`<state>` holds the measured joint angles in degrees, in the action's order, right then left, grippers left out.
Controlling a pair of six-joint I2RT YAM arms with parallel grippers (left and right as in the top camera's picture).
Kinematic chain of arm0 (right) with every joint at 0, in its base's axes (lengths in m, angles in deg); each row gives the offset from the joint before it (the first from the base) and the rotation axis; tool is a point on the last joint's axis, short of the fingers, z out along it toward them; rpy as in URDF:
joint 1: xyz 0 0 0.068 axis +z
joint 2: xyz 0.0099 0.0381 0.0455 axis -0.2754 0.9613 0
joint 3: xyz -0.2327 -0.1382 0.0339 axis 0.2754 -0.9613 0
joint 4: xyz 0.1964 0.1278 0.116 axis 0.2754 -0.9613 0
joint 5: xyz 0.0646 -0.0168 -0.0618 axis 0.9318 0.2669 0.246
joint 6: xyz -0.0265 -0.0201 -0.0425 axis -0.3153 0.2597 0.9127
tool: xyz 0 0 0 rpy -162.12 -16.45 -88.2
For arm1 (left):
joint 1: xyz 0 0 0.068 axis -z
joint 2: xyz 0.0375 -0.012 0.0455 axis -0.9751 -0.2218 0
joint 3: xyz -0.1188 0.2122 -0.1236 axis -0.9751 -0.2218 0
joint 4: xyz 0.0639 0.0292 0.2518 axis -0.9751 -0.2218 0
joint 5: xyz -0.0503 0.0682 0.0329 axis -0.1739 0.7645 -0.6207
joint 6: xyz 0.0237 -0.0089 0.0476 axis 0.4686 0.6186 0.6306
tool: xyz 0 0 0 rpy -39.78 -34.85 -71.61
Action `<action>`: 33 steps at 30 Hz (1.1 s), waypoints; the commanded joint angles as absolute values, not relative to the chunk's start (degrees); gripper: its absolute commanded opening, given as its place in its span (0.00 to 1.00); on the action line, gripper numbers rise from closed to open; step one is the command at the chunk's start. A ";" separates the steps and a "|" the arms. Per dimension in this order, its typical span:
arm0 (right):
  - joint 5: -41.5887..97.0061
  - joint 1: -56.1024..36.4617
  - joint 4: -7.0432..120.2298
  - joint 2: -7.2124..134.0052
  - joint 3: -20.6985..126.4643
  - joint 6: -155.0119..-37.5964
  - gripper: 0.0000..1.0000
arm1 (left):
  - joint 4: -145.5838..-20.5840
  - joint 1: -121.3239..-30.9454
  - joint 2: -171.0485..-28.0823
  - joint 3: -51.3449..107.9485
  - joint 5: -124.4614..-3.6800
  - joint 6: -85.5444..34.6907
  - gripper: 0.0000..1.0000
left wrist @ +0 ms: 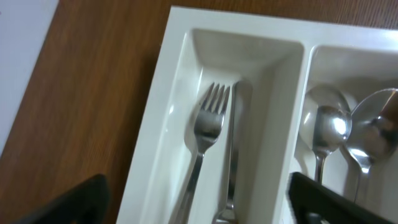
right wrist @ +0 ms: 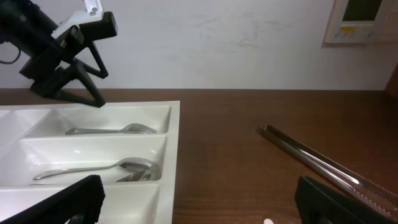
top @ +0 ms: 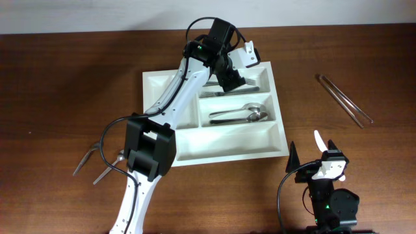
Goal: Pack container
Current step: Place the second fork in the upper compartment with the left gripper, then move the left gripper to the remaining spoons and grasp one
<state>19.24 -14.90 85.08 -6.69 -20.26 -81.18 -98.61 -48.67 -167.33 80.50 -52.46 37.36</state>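
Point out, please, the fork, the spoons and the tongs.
fork (left wrist: 208, 123): left wrist view, on its head below the tines.
spoons (left wrist: 331, 127): left wrist view, bowl of the left spoon.
tongs (right wrist: 311, 155): right wrist view, middle of its arms.

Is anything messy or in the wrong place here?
Nothing is spilled or broken. Forks and spoons lie sorted in the tray. Only the long metal tongs on the right and some utensils on the left lie outside it.
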 commanded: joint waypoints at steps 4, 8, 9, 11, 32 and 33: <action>18.54 -15.36 84.84 -7.13 -20.68 -81.86 0.99 | -108.21 -52.71 -160.91 83.03 -42.02 37.49 0.99; 18.54 -15.36 84.84 -7.13 -20.68 -81.86 0.99 | -115.40 -57.02 -153.17 83.12 -40.05 37.49 0.99; 18.54 -15.36 84.84 -7.13 -20.68 -81.86 0.99 | -118.18 -58.38 -150.44 83.12 -40.81 37.47 0.99; 18.54 -15.36 84.84 -7.13 -20.68 -81.86 0.99 | -121.37 -60.04 -146.90 83.12 -41.47 37.47 0.99; 18.54 -15.36 84.84 -7.13 -20.68 -81.86 0.99 | -131.49 -83.25 -129.87 50.07 -44.57 24.72 0.99; 18.54 -15.36 84.84 -7.13 -20.68 -81.86 0.99 | -130.28 -83.88 -129.87 47.60 -44.57 24.72 0.99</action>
<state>19.22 -14.90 85.08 -6.69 -20.26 -81.20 -132.45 -81.96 -131.51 54.75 -43.53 26.08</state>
